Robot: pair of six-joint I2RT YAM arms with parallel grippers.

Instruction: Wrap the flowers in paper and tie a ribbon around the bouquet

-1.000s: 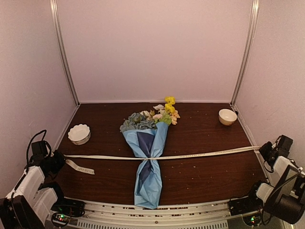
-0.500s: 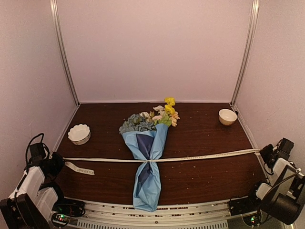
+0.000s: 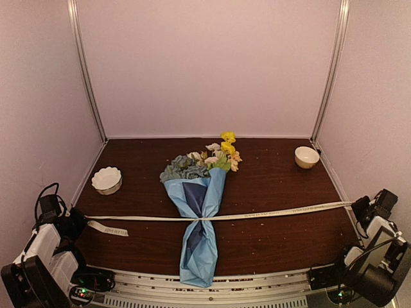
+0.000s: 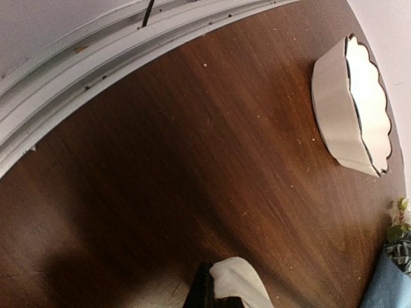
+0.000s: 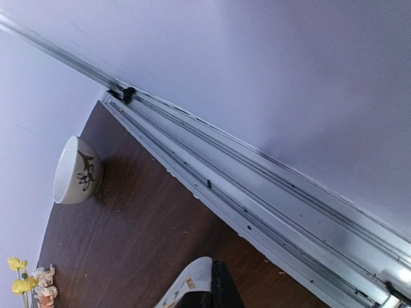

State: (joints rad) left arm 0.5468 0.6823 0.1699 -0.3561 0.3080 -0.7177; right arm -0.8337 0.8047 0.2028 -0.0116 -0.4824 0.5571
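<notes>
The bouquet [image 3: 200,212] lies lengthwise mid-table, flowers [image 3: 204,159] poking out of the far end of the light-blue paper [image 3: 199,253]. The cream ribbon [image 3: 270,211] runs taut across the table and is knotted around the cone's narrow waist. My left gripper [image 3: 77,219] is shut on the ribbon's left part, a short tail trailing past it; the ribbon [image 4: 239,282] shows between the pads in the left wrist view. My right gripper [image 3: 358,205] is shut on the right end of the ribbon [image 5: 191,282] near the right wall.
A white scalloped bowl [image 3: 106,179] sits at the left, also in the left wrist view [image 4: 350,106]. A small cream bowl [image 3: 306,156] stands at the back right, seen too from the right wrist [image 5: 76,171]. Metal rails edge the table.
Both grippers have drawn slightly outward and nearer, pulling the ribbon tighter; the knot has cinched the paper and the bouquet has shifted a little.
</notes>
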